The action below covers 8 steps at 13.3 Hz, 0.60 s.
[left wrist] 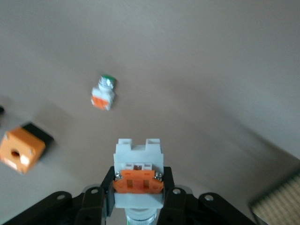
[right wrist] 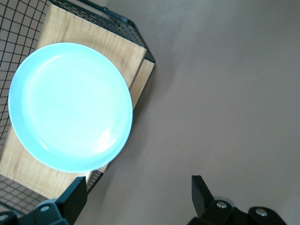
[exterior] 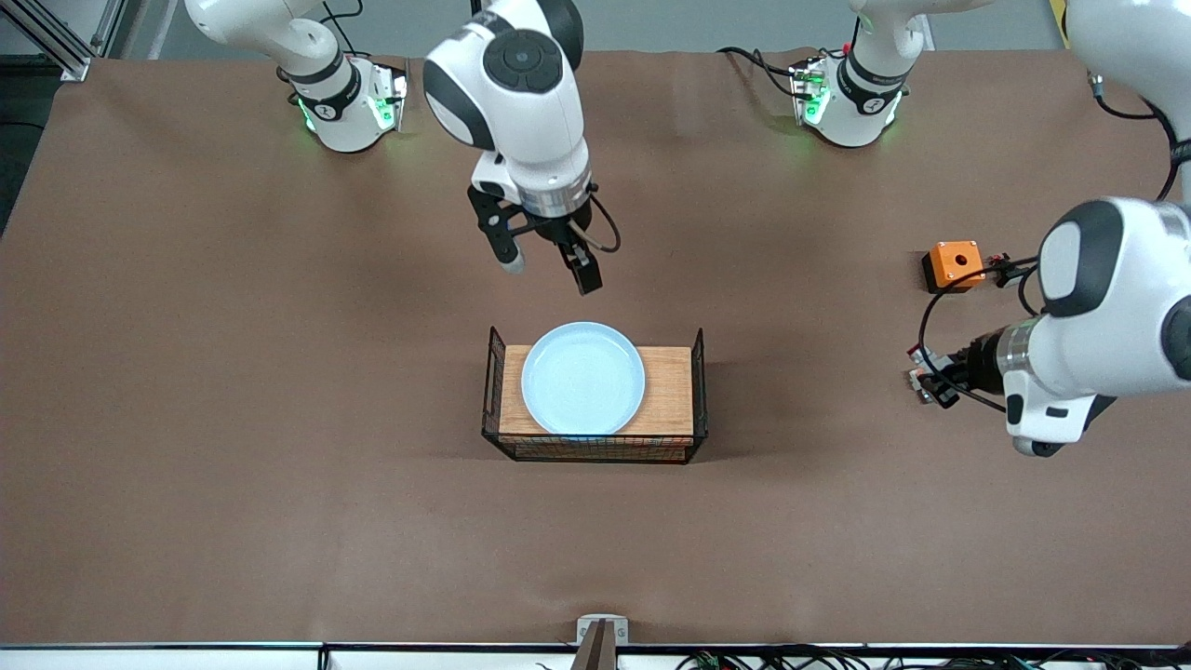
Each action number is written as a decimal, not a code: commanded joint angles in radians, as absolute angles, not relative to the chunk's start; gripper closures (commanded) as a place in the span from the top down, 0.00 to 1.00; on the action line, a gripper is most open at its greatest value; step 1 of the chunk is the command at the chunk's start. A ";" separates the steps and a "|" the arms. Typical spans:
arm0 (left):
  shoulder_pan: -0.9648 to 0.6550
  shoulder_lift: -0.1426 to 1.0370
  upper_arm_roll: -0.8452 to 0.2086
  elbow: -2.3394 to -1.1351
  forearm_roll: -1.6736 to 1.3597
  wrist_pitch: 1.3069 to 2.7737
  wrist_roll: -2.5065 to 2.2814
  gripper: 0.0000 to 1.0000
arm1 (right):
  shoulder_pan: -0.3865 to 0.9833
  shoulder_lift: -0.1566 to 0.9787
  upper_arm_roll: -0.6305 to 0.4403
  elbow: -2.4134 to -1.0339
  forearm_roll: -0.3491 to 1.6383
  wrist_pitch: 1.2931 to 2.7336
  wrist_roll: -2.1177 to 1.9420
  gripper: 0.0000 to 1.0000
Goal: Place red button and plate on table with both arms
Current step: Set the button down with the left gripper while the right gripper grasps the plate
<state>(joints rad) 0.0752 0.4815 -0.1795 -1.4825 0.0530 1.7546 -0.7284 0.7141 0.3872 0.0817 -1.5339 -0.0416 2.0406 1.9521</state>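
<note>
The pale blue plate [exterior: 583, 379] lies on the wood top of a black wire crate [exterior: 595, 452] in the middle of the brown table [exterior: 233, 419]. It also shows in the right wrist view [right wrist: 70, 108]. My right gripper [exterior: 549, 267] is open and empty, over the table just beside the crate; in its own view [right wrist: 138, 187] the jaws stand wide apart over bare table. My left gripper [exterior: 930, 381] is shut on the red button [left wrist: 138, 159], its white and orange end pointing outward, above the table at the left arm's end.
An orange box with a hole [exterior: 954, 264] sits on the table near my left gripper and also shows in the left wrist view [left wrist: 18, 150]. A shorter white-and-orange part with a green cap [left wrist: 104, 92] lies on the table close by.
</note>
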 commanded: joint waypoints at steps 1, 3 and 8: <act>0.127 0.546 -0.187 -1.511 0.087 1.844 -0.631 0.00 | 0.703 0.443 0.078 -1.508 -0.032 2.072 1.973 0.98; 0.170 0.595 -0.187 -1.511 0.090 1.887 -0.533 0.01 | 0.693 0.471 0.074 -1.497 -0.035 2.082 1.982 0.98; 0.305 0.664 -0.187 -1.517 0.135 1.959 -0.212 0.01 | 0.644 0.520 0.075 -1.488 -0.034 2.089 2.016 0.98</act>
